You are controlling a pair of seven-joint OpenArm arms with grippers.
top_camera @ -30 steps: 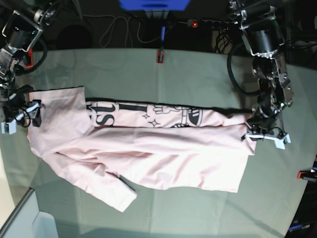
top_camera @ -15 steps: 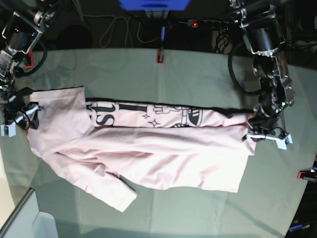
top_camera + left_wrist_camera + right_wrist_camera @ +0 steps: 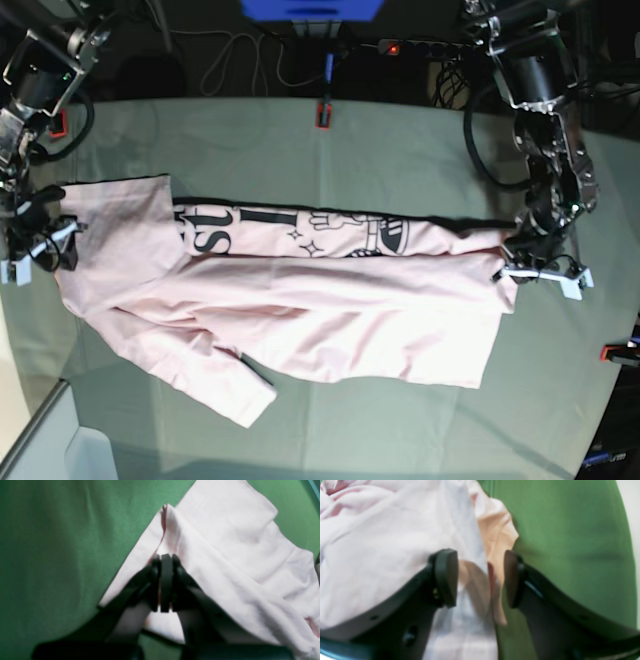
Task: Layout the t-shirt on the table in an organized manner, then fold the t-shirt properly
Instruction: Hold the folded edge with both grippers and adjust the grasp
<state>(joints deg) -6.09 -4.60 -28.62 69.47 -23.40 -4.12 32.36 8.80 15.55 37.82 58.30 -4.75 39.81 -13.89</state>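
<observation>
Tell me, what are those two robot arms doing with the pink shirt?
They are laying it out to fold it. The pink t-shirt lies stretched across the green table, still wrinkled and partly folded over. The left gripper is shut on the cloth at one end. At the other end, the right gripper has its jaws apart around the shirt's edge, not pinching it.

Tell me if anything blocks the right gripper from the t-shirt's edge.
Nothing visible does. The right gripper has its fingers apart on either side of the t-shirt edge, with only cloth in the gap and the bare table beside it.
</observation>
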